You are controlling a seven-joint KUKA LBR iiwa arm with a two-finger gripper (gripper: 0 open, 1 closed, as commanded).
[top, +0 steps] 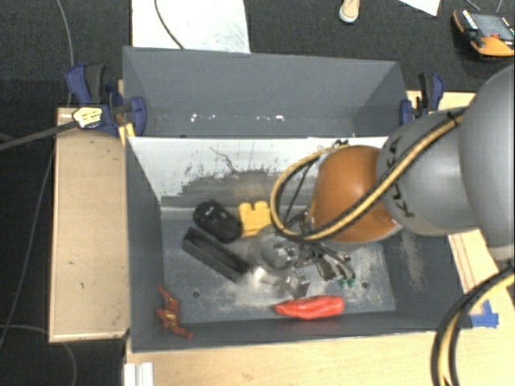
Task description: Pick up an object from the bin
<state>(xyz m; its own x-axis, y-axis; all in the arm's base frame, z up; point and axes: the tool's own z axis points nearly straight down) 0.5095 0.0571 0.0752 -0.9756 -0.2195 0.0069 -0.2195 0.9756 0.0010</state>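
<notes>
Gripper (296, 273): set low over the floor at mid-bin (146, 240); how far it is open cannot be told, and no hold is made out.
Nearest thing: red elongated piece (310, 306), laid flat just beside the gripper, toward the front.
Neighbours: yellow block (255, 216) and black bar (213, 256), near on the left.
Risk: the red piece is likely to be pushed aside or missed if the closing is off-centre.
</notes>
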